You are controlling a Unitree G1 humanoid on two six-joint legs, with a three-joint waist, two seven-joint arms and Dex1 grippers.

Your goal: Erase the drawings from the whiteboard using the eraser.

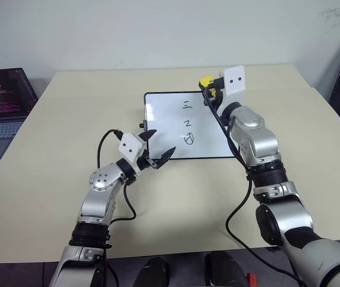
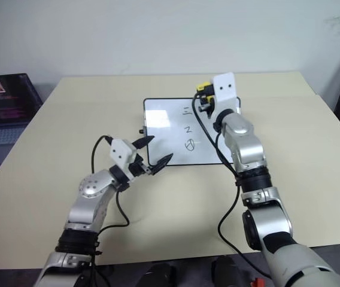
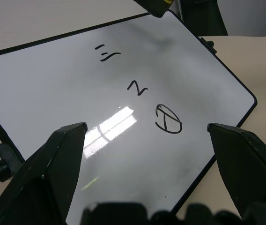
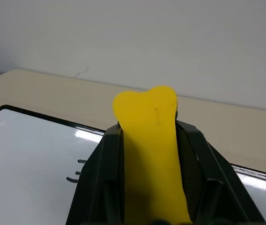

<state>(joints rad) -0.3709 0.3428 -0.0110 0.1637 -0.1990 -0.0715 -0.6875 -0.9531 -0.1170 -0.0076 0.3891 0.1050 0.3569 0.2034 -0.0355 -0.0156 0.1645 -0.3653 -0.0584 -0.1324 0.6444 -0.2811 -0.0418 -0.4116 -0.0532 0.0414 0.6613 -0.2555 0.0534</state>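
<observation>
The small rectangular glossy white whiteboard with a thin black rounded frame (image 1: 164, 128) lies flat on the beige table. On it, three thin black marker drawings (image 1: 188, 122) stand in a column: stacked dashes, a zigzag mark and a circled shape. The small oblong yellow eraser block (image 4: 150, 154) is raised above the board's far edge, pinched between two black fingers

Even bright light, glare on whiteboard (image 3: 119, 122)

Office-like room: plain beige table (image 1: 50, 179), open laptop (image 1: 2, 104), bare white wall (image 1: 158, 30)
</observation>
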